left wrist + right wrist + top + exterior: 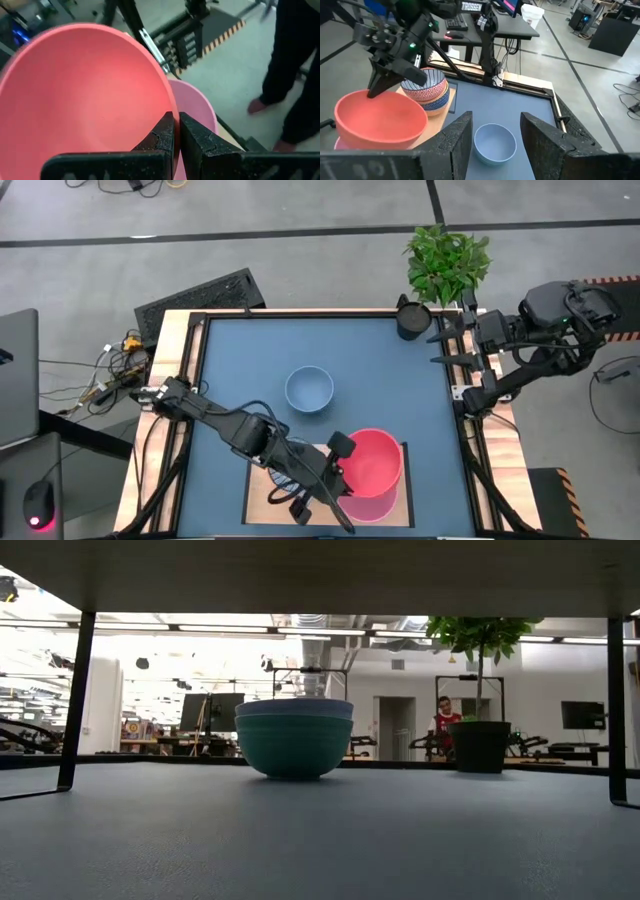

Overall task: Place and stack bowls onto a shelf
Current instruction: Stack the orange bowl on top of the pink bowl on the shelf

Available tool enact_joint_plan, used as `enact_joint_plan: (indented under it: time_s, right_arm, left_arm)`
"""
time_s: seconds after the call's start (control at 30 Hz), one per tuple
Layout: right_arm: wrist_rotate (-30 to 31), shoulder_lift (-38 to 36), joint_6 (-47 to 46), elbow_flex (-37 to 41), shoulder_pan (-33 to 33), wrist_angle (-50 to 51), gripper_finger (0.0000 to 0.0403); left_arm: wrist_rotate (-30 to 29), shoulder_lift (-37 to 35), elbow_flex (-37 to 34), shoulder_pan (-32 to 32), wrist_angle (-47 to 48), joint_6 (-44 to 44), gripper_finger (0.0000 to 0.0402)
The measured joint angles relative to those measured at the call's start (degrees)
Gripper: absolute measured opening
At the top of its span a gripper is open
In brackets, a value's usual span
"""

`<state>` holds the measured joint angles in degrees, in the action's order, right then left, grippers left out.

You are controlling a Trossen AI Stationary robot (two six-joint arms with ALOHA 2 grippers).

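Note:
My left gripper (338, 463) is shut on a red bowl (373, 459) over a pink bowl (372, 502) that stands on the pale wooden shelf (256, 498) at the table's near edge. In the right wrist view the red bowl (380, 120) is beside a stack of patterned bowls (427, 87) on the shelf. A light-blue bowl (309, 389) rests on its base mid-table; in the low view it sits nested in a teal bowl (294, 750). My right gripper (446, 345) hangs open at the table's far right, touching nothing. My left gripper pinches the red bowl's rim (169, 106) on its left side, one finger inside the bowl and one outside. The fingers (376, 86) slant down from the table's left. The bowl sits nearly upright over the pink bowl (197, 107); whether the two touch I cannot tell.
A dark pot (411, 319) stands at the far right corner, holding a plant (447, 260). The table has a raised wooden frame (178, 350). The shelf's posts (77, 695) stand on the blue tabletop (240, 360). A person (448, 725) stands far behind.

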<state>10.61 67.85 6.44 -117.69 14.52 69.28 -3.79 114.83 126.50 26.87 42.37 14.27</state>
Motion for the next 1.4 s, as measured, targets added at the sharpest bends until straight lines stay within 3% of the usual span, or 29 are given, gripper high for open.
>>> enact_joint_plan:
  time_s: [0.17,0.33,0.57,0.67,0.97,1.17,1.4]
  right_arm:
    - [0.0,0.1,0.0,0.0,0.0,1.2,0.0191]
    - [0.0,0.4,0.0,0.0,0.0,1.9,0.0191]
    - [0.0,0.4,0.2,0.0,0.0,2.1,0.0191]
    - [0.0,0.4,0.2,0.0,0.0,2.1,0.0191]
    - [0.0,0.4,0.0,0.0,0.0,2.1,0.0191]
    - [0.0,0.4,-1.8,0.2,0.0,2.2,0.0191]
    - [-1.8,1.3,-3.4,6.9,1.0,0.2,0.0191]
  left_arm:
    - [1.2,5.0,8.6,0.3,9.1,-1.1,0.0]
    - [4.6,5.0,7.3,0.6,8.6,-3.3,0.0]
    - [2.3,5.0,8.5,0.9,9.5,-3.6,0.0004]
    - [-0.1,4.9,8.5,1.0,9.3,-4.0,0.0017]
    - [1.7,4.8,8.5,1.1,9.2,-6.9,0.0073]
    - [2.0,4.5,8.4,1.1,6.3,-8.2,0.0084]
    - [0.4,-0.3,8.4,1.7,3.4,-10.7,0.0084]
